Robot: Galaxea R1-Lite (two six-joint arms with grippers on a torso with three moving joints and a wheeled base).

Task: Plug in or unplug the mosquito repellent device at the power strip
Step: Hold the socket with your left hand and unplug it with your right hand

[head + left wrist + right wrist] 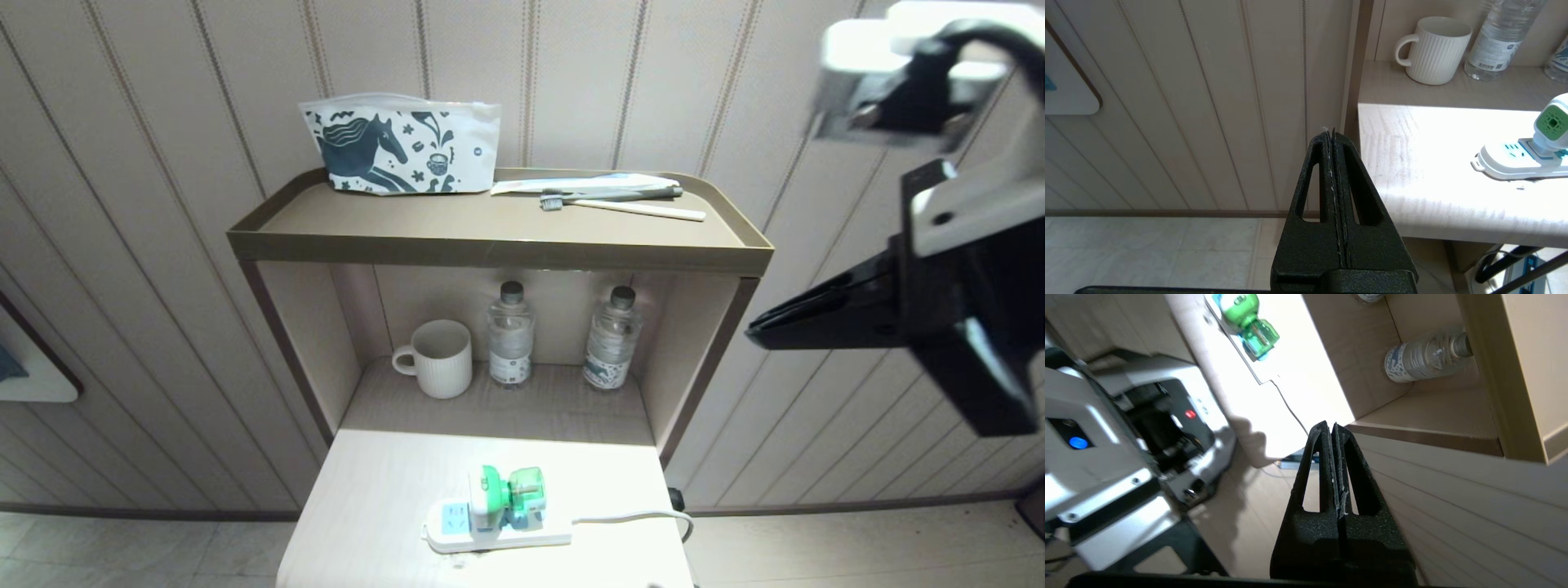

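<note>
The mosquito repellent device (508,492), white with a green top and a green bottle, stands plugged into the white power strip (457,531) on the brightly lit low shelf (375,498). My right gripper (755,335) hangs shut and empty high to the right of the shelf unit, well away from the device. In the right wrist view the device (1249,324) and strip (1251,367) lie far beyond the gripper (1331,426). My left gripper (1331,132) is shut and empty, parked off the shelf's left edge; its view shows the device (1551,122) on the strip (1515,157).
A white ribbed mug (441,358) and two water bottles (510,335) (612,339) stand in the niche behind the strip. The brown top shelf (498,245) carries a printed pouch (400,143) and a toothbrush (629,208). The strip's cord (637,516) runs off the right edge.
</note>
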